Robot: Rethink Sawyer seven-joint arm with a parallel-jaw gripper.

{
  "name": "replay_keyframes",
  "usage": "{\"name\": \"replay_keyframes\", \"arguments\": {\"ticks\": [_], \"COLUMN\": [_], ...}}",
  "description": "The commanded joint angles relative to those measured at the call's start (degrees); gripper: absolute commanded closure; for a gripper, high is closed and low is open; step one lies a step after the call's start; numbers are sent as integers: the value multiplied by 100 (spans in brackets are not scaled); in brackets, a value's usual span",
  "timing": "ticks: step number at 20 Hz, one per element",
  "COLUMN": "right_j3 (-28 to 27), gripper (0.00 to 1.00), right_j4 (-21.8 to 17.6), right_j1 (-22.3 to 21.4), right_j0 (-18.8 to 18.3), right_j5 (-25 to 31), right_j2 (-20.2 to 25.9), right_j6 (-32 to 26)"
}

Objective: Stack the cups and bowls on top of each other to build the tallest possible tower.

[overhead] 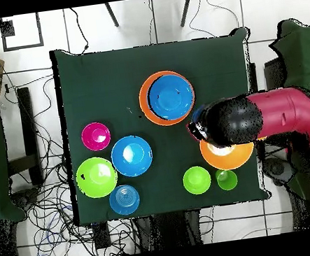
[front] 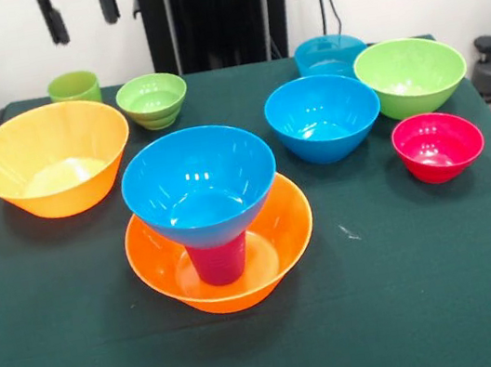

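Jaws hang wide apart at the top edge of the front view, with nothing between them, high above the dark green surface (front: 435, 302). Below them and slightly left sits a large yellow-orange bowl (front: 51, 159); overhead, the red arm (overhead: 283, 113) covers part of that bowl. Directly beneath the jaws stand the light green cup (front: 74, 86) and, just right of it, a small lime bowl (front: 152, 100). Right of the jaws and nearer the camera is the tower (front: 213, 217): an orange bowl (front: 227, 281) holds the purple-magenta cup (front: 219, 259), and a blue bowl (front: 199, 180) rests on that cup. Further right, well apart from the jaws, come another blue bowl (front: 323, 117), a teal bowl (front: 330, 54), a large lime bowl (front: 411, 74) and a red-pink bowl (front: 438, 145).
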Motion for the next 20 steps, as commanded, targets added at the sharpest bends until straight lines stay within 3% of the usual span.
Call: {"name": "replay_keyframes", "arguments": {"ticks": [1, 10, 15, 20], "right_j3": [1104, 1615, 1879, 1882], "gripper": [0, 0, 0, 0], "right_j4": [39, -21, -291, -712], "right_j1": [-535, -564, -466, -119], "right_j0": [100, -222, -424, -393], "right_j5": [-370, -835, -1235, -1636], "right_j2": [-558, -681, -772, -996], "right_j6": [713, 427, 328, 432]}}
